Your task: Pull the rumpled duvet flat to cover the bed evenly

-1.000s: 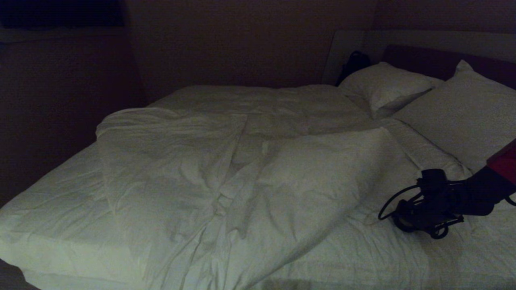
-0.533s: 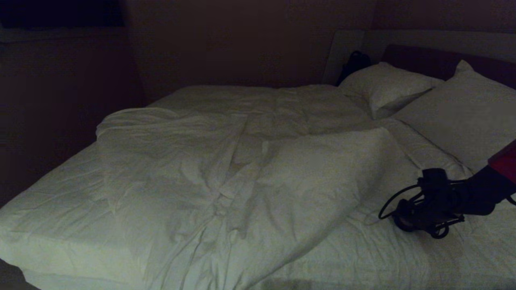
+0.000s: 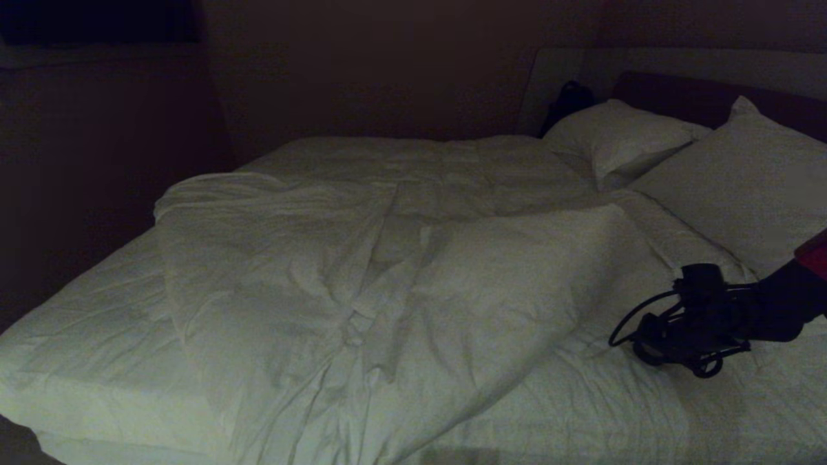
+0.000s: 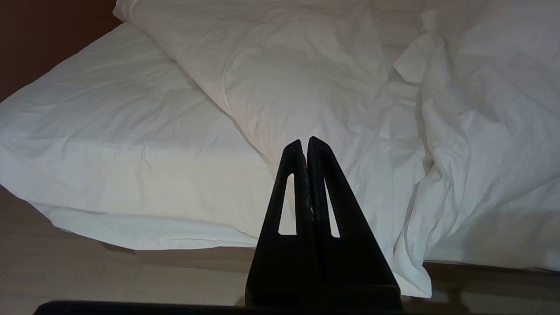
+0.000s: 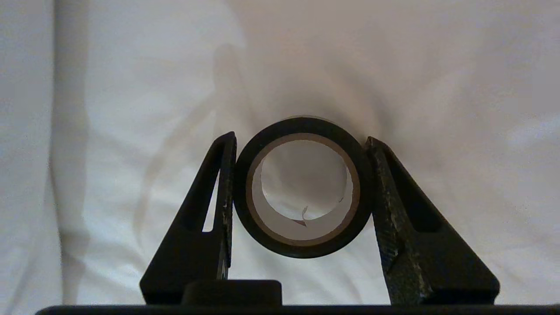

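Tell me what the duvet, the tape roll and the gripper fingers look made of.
Duvet: white woven cloth, probably cotton, matte; it creases finely and puffs up.
Tape roll: glossy black plastic-looking tape on a tan core, likely cardboard.
Right gripper fingers: matte black rigid plastic by the look, with a cut-out; scuffed pale along the inner faces.

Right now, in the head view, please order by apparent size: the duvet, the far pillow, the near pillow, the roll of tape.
1. Duvet.
2. Near pillow, though it is closer and cut by the frame edge.
3. Far pillow.
4. Roll of tape, in the right gripper.
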Controlling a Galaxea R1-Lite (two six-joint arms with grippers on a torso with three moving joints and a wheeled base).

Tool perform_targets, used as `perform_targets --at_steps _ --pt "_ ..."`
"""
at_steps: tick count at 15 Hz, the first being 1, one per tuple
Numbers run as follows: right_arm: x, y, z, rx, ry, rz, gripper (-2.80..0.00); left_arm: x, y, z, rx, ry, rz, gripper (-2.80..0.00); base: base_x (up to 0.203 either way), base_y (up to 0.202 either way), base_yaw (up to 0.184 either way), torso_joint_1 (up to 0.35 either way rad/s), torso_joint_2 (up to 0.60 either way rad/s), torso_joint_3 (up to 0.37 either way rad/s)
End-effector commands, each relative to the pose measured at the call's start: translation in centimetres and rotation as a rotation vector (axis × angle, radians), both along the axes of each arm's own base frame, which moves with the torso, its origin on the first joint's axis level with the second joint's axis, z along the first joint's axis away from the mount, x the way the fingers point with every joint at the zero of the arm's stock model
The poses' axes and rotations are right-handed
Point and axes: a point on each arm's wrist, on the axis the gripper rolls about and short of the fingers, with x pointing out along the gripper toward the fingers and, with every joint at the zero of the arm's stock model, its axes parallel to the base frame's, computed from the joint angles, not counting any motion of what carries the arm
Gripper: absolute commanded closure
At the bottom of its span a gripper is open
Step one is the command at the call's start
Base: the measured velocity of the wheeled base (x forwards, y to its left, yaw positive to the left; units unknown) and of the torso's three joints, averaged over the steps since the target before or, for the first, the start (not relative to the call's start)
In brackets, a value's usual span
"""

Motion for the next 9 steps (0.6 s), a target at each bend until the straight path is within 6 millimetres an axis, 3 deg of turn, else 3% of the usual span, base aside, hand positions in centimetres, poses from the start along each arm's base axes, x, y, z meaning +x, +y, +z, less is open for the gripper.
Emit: perform_targets --at_steps 1,9 --pt "-0.3 0.0 0.6 -0.001 -0.012 -0.003 0.0 0.0 0.0 0.0 0.0 -0.001 0.0 0.0 0.0 0.0 0.0 0.0 0.0 0.0" --pt "-1.6 0.3 2.8 -0.004 -0.054 0.001 0.0 0.0 0.0 0.0 0.0 0.0 0.0 0.0 0.0 0.0 0.0 0.0 0.0 0.0"
